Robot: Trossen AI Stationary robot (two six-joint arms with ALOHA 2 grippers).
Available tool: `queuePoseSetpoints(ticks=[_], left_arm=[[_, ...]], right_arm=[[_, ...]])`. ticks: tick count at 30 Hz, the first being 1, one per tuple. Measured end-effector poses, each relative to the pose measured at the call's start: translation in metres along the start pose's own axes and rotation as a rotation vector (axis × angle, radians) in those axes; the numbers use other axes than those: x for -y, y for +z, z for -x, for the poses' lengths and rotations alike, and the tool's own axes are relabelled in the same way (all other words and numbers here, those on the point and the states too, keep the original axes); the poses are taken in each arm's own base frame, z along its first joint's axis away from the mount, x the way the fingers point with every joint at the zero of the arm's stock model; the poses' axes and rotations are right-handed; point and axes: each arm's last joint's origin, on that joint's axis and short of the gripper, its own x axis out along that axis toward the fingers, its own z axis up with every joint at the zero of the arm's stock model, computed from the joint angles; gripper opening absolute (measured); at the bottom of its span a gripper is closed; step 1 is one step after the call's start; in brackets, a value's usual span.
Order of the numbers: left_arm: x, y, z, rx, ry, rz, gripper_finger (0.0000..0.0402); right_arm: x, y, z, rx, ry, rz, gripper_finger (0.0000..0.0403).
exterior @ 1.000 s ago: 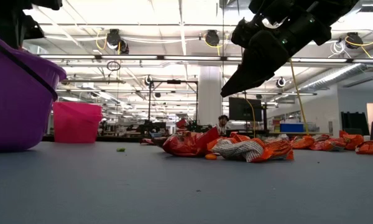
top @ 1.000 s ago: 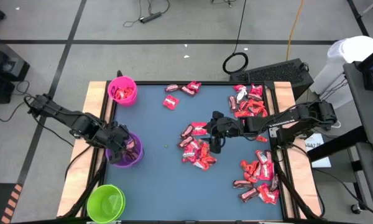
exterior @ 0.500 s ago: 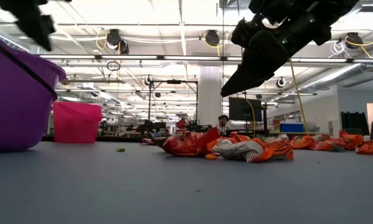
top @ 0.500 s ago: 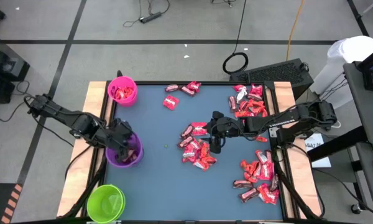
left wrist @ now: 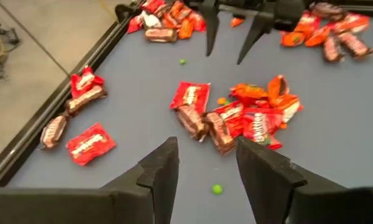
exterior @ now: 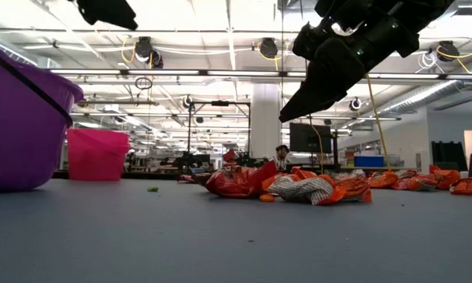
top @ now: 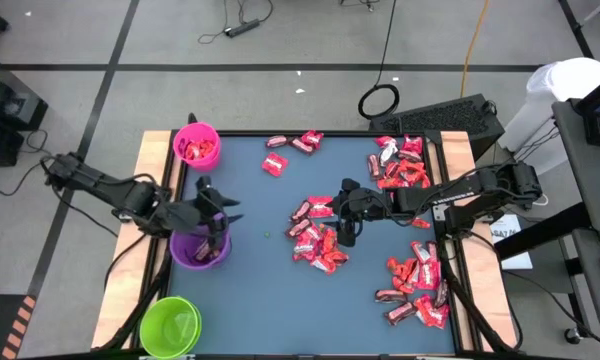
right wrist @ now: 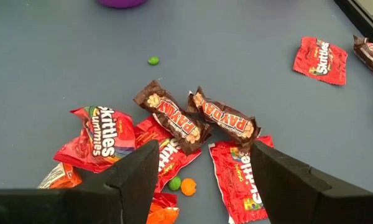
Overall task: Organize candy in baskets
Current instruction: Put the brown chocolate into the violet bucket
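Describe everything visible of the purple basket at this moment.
The purple basket is a small round cup-like tub, plastic by its look, standing upright near the table's left edge between the pink and green tubs. A few brown wrapped candies lie inside. The left gripper hangs open just above its rim, empty and apparently not touching it.
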Motion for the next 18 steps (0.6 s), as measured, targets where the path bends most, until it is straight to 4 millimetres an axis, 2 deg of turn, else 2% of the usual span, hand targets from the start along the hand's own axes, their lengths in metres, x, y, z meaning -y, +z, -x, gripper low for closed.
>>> queuePoseSetpoints(ticks=[3, 11, 18], left_arm=[[-0.002, 0.001, -0.014, -0.047, 0.005, 0.014, 0.019], [-0.014, 0.005, -0.067, -0.155, 0.078, 0.047, 0.0282], [-0.018, 0.007, -0.119, -0.152, 0.133, 0.036, 0.0296]], right_arm=[[0.0, 0.0, 0.0, 0.0, 0.0, 0.0, 0.024], [0.0, 0.0, 0.0, 0.0, 0.0, 0.0, 0.024], [0.0, 0.0, 0.0, 0.0, 0.0, 0.001, 0.024]])
